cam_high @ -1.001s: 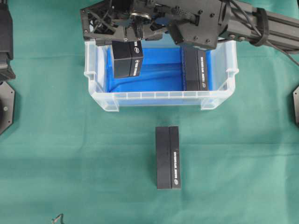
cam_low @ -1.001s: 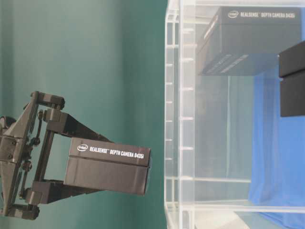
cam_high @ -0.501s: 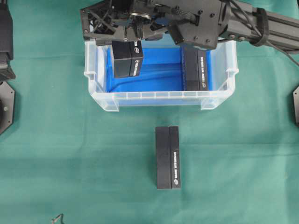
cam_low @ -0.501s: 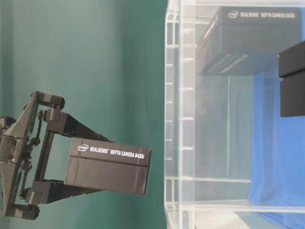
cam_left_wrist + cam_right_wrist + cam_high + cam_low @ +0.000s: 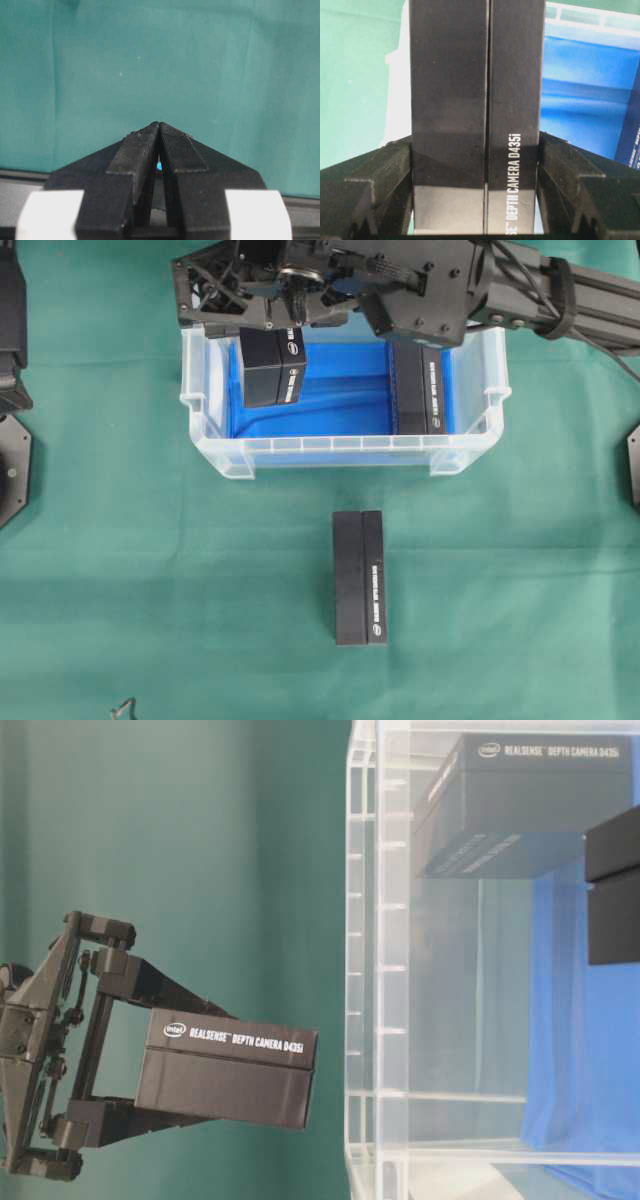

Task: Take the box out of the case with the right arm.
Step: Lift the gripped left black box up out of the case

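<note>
The case (image 5: 470, 445) is a clear plastic bin with a blue lining, at the back of the green table. My right gripper (image 5: 271, 342) reaches in from the right and is shut on a black box (image 5: 272, 370) with white lettering, held over the case's left part. In the table-level view the gripper (image 5: 213, 1065) grips the box (image 5: 240, 1070) just clear of the case rim (image 5: 362, 970). The right wrist view shows that box (image 5: 475, 90) clamped between both fingers (image 5: 390, 170). My left gripper (image 5: 159, 126) is shut and empty above bare cloth.
A second black box (image 5: 419, 390) stands inside the case at its right side. Another black box (image 5: 359, 577) lies on the cloth in front of the case. The left arm's base (image 5: 12, 465) sits at the left edge. A small dark clip (image 5: 122, 706) lies near the front edge.
</note>
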Controlling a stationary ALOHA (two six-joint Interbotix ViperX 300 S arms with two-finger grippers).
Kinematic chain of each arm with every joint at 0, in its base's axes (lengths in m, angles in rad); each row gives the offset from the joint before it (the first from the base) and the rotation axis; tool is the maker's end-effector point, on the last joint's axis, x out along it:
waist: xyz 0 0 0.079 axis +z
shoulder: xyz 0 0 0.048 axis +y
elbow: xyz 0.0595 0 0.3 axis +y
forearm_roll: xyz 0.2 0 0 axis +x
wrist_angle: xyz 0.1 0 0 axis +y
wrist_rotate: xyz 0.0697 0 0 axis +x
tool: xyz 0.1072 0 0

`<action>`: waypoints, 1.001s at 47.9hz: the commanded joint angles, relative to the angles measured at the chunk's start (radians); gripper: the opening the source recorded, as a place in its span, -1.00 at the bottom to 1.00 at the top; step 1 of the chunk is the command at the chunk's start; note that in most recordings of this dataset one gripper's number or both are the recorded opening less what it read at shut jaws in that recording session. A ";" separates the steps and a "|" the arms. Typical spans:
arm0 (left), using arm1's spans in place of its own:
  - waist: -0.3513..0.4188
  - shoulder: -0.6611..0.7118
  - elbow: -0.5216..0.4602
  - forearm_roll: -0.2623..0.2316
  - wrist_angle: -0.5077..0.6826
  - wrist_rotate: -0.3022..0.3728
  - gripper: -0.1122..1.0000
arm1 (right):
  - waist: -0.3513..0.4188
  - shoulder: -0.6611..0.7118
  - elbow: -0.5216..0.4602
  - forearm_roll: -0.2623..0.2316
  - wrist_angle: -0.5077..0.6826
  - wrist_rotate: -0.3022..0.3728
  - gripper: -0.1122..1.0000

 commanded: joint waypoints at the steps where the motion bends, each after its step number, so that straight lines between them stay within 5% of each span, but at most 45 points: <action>1: 0.003 0.002 -0.026 0.002 -0.006 0.002 -0.80 | 0.005 -0.066 -0.031 -0.008 -0.003 -0.003 0.42; 34: 0.003 0.002 -0.026 0.002 -0.006 0.002 -0.80 | 0.026 -0.066 -0.041 -0.012 0.029 0.008 0.42; 48: 0.003 0.003 -0.028 0.003 -0.006 0.002 -0.80 | 0.095 -0.066 -0.067 -0.054 0.084 0.077 0.42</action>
